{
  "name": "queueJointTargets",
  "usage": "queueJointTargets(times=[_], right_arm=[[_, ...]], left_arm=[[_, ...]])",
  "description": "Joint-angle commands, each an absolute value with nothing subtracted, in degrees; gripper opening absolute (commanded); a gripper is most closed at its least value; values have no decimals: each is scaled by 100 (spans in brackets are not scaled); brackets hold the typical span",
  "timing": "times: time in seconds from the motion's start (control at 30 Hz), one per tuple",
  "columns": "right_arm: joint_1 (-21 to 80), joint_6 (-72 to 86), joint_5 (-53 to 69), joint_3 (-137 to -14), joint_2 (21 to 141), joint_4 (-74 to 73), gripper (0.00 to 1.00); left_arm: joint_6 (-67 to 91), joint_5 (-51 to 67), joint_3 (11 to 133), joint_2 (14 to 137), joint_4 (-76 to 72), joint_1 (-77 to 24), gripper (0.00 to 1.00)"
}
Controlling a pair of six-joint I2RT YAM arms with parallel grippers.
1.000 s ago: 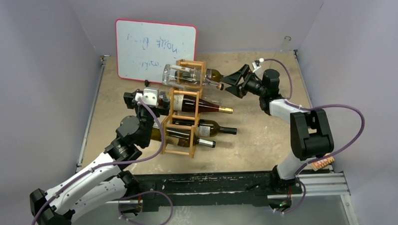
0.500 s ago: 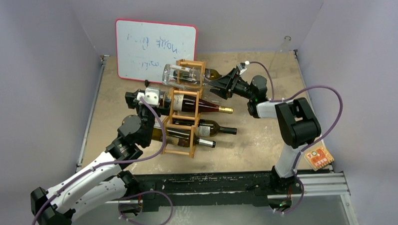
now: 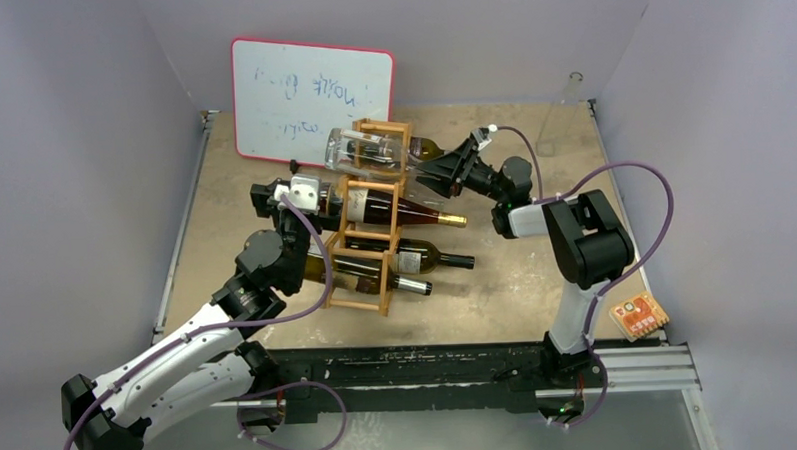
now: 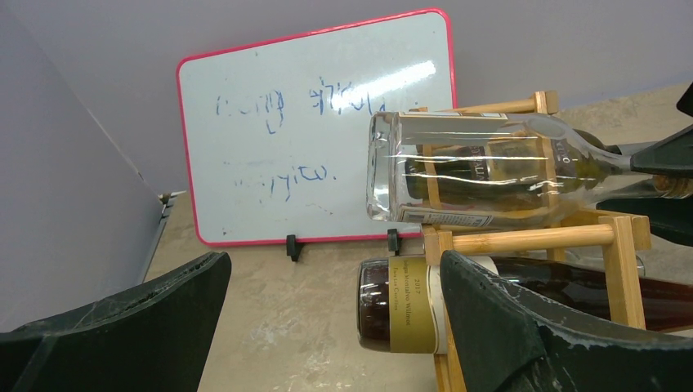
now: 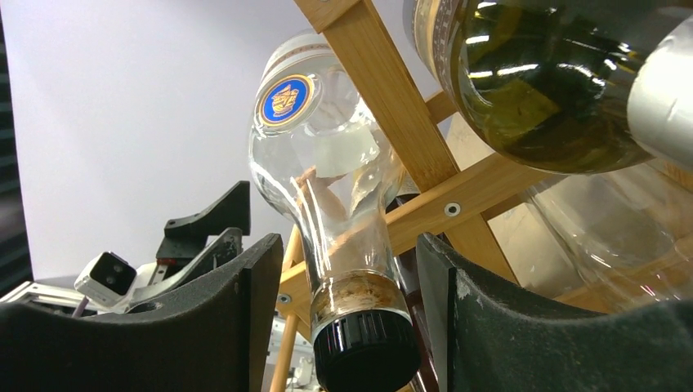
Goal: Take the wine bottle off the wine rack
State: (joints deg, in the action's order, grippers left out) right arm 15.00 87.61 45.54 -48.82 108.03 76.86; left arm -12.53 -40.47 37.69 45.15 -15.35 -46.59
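Observation:
The tan wooden wine rack (image 3: pixel 346 215) stands mid-table with several bottles lying in it. A clear wine bottle (image 3: pixel 367 149) rests in the top opening, its black-capped neck (image 5: pixel 359 327) pointing right. My right gripper (image 3: pixel 445 170) straddles that neck, and its fingers (image 5: pixel 204 327) stand apart with a narrow gap on each side of the cap. On the rack's left side, my left gripper (image 4: pixel 335 327) is wide open near the base of a dark red bottle (image 4: pixel 400 306), without touching it. The clear bottle (image 4: pixel 458 171) lies just above.
A red-edged whiteboard (image 3: pixel 310 98) leans behind the rack. Below the clear bottle lie a dark red bottle (image 3: pixel 414 216), an olive one (image 3: pixel 431 256) and a dark one (image 3: pixel 376 276), necks pointing right. A small orange board (image 3: pixel 638 315) sits near the right front edge.
My right gripper has moved left over the clear bottle's neck and its jaws have narrowed around it. The right elbow has swung left. My left arm has not moved.

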Motion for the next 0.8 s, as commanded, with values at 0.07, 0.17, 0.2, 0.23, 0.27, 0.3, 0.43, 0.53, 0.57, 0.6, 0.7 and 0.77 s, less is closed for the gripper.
queueJointTargets(times=[0.07, 0.17, 0.2, 0.23, 0.27, 0.3, 0.43, 0.53, 0.57, 0.6, 0.7, 0.77], right_arm=[[1529, 8684, 4401, -5047, 10511, 7748, 61], [1529, 8520, 4337, -5121, 10452, 7496, 58], [1536, 8487, 4336, -5141, 10444, 7447, 57], [1538, 8487, 4328, -5143, 10437, 7434, 56], [1538, 8494, 4317, -5144, 10429, 7435, 54], [1538, 8498, 4311, -5150, 10418, 7448, 52], [1539, 8538, 4307, -5160, 10300, 7448, 44], [1542, 8496, 4273, -5153, 10206, 7350, 38], [1542, 8491, 4266, -5147, 10197, 7340, 36], [1539, 8484, 4264, -5146, 10195, 7340, 33], [1538, 8526, 4308, -5133, 10212, 7407, 23], [1538, 8541, 4347, -5128, 10228, 7439, 19]], left_arm=[[-1204, -4025, 3824, 4491, -1749, -4680, 100], [-1204, -4034, 3824, 4499, -1740, -4685, 100], [-1204, -4034, 3823, 4493, -1740, -4685, 100], [-1204, -4034, 3830, 4494, -1740, -4685, 100], [-1202, -4034, 3824, 4494, -1745, -4680, 100], [-1204, -4034, 3823, 4499, -1741, -4684, 100], [-1204, -4051, 3823, 4499, -1733, -4685, 100], [-1211, -4052, 3823, 4506, -1733, -4685, 100], [-1206, -4047, 3823, 4508, -1736, -4685, 100], [-1210, -4045, 3823, 4509, -1731, -4685, 100], [-1199, -4022, 3823, 4497, -1732, -4685, 100], [-1195, -3896, 3808, 4461, -1731, -4683, 100]])
